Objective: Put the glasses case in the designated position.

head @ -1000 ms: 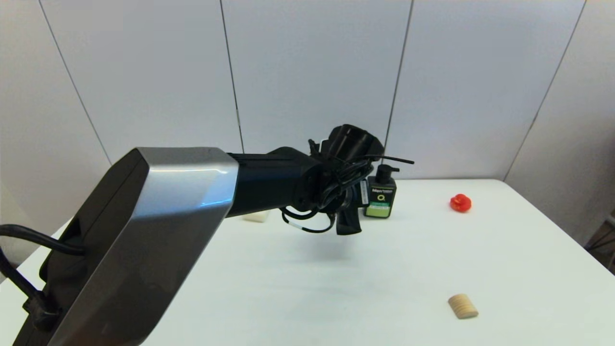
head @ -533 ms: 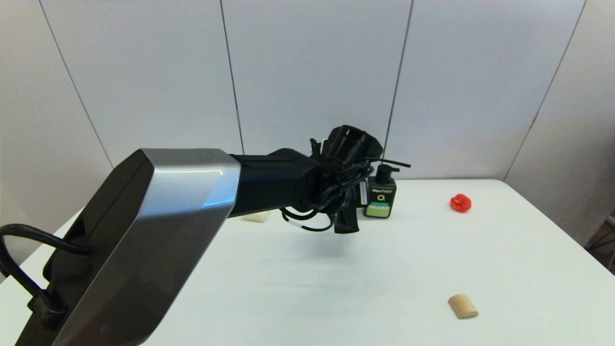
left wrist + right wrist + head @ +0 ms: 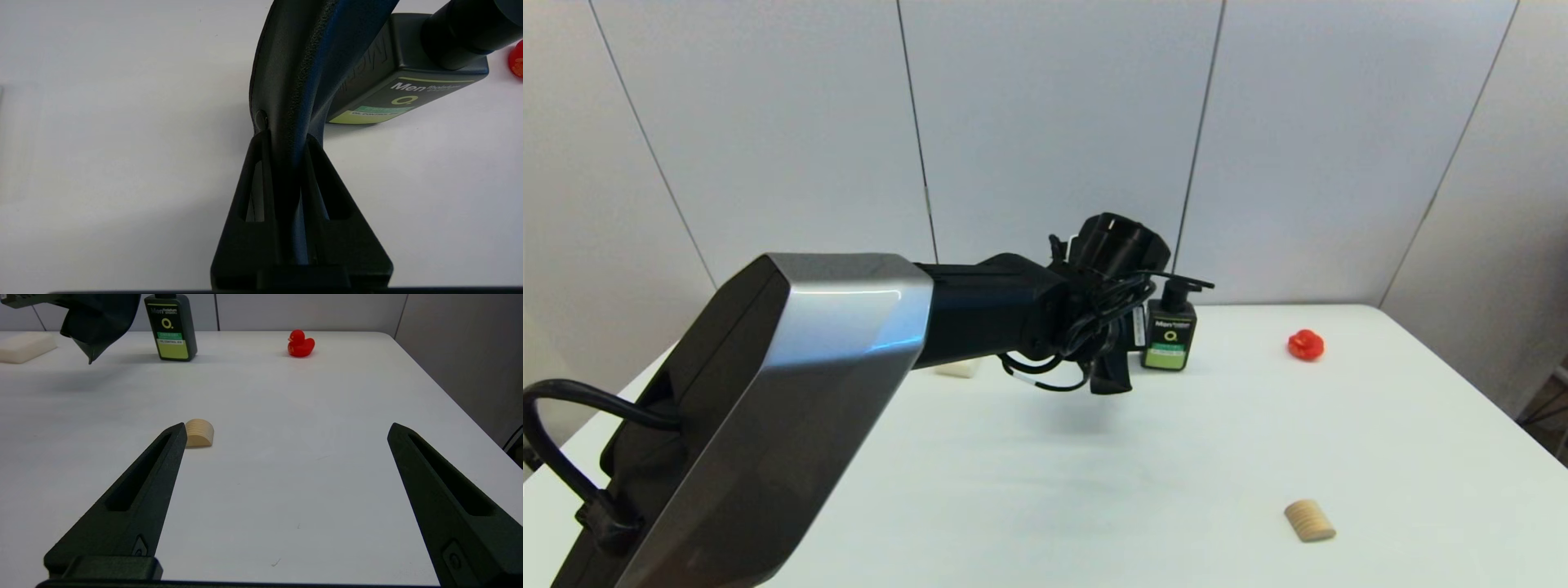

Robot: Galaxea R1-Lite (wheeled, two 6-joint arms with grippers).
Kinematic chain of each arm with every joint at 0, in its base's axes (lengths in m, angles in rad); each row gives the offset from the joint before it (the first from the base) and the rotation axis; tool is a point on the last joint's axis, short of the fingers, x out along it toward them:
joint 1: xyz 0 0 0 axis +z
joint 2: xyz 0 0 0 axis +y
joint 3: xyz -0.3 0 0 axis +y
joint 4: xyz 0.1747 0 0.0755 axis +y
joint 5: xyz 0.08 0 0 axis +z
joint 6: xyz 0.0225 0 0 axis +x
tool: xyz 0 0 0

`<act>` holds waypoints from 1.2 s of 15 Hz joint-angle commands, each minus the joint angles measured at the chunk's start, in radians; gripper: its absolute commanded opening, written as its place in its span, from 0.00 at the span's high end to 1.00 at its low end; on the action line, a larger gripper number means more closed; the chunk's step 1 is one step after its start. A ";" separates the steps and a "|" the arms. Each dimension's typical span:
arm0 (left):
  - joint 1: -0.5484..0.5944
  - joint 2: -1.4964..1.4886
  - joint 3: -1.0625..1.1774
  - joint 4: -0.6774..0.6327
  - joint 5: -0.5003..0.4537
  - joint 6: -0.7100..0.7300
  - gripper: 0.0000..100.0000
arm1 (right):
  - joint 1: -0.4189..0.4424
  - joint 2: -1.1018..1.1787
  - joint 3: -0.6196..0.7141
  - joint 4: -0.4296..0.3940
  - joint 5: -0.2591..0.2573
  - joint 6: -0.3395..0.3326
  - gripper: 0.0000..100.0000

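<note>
Your left tool [image 3: 286, 141] is clenched on the glasses case [image 3: 302, 61] just beside the pump bottle [image 3: 388, 81] — swing carelessly and you topple it; right tool [image 3: 286, 433] idles, released.

You'll find the glasses case [image 3: 298, 61] matt black with a fine pebbled grain, pinched between the left gripper [image 3: 286, 143] fingers [image 3: 249, 192] of dull, smooth black plastic. The pump bottle [image 3: 170, 326] beside it looks like satin black plastic under a smooth green printed label, and the red duck [image 3: 300, 344] has a soft rubbery sheen. Your table [image 3: 286, 465] is smooth matt white, the ribbed block [image 3: 199, 433] looks like pale bare wood, and the arm's grey shell [image 3: 792, 392] is glossy.
</note>
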State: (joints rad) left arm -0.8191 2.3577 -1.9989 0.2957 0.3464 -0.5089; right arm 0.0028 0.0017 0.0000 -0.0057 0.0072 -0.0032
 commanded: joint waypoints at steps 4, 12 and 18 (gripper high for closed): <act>0.000 0.011 0.000 -0.021 0.003 0.017 1.00 | 0.000 0.001 0.000 0.000 0.000 -0.001 0.00; 0.011 0.012 0.000 -0.033 0.034 0.029 1.00 | 0.000 0.001 0.000 0.000 0.000 -0.001 0.00; 0.014 0.017 -0.001 -0.032 0.039 -0.006 1.00 | 0.000 0.001 0.000 0.000 0.000 -0.001 0.00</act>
State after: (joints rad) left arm -0.8043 2.3717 -1.9998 0.2621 0.3832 -0.4930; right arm 0.0028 0.0017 0.0000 -0.0057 0.0072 -0.0038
